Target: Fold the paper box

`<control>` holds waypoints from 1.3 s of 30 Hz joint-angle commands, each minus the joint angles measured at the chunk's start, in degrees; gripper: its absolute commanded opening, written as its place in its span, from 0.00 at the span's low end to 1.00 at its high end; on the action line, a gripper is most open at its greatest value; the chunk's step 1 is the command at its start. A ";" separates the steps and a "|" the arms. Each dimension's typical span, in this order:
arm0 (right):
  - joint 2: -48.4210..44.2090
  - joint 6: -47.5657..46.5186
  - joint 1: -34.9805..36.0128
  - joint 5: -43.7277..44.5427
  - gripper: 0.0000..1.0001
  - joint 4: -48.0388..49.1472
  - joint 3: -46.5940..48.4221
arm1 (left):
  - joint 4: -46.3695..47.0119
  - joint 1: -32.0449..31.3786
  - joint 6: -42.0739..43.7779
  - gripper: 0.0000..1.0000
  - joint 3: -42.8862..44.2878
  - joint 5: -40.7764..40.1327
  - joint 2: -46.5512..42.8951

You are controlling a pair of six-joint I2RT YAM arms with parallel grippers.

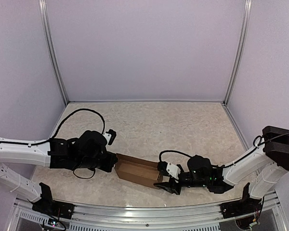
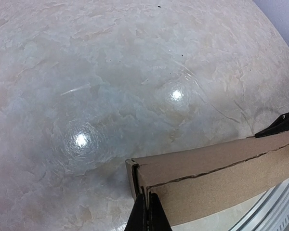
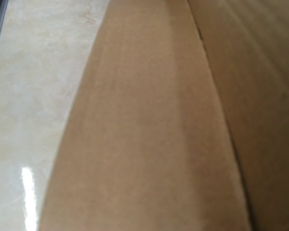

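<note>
Your paper box [image 1: 137, 172], brown cardboard folded into an open trough, lies between your hands: one end wall pinched in the left hand [image 1: 111, 162], the other at the right hand [image 1: 169, 185].

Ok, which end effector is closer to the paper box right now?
Left. The left end effector is pinched shut on one end of the paper box; the right end effector sits at the opposite end, grip unclear.

Glossy marbled tabletop [image 1: 149, 120], plain lilac walls [image 1: 144, 48], metal corner posts [image 1: 53, 53].
</note>
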 commanded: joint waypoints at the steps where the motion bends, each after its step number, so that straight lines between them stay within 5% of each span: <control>1: 1.16 1.99 0.01 3.33 0.28 4.53 -0.40 | -3.25 -2.64 -1.14 0.00 -2.10 1.71 3.13; 28: 1.26 8.72 -0.06 5.64 0.68 10.61 -2.53 | -4.42 -6.85 -3.50 0.00 -0.53 -1.60 9.65; 39: -8.68 9.56 -1.63 4.08 0.83 0.83 -2.95 | -6.98 -7.38 -4.61 0.00 2.69 -3.94 12.85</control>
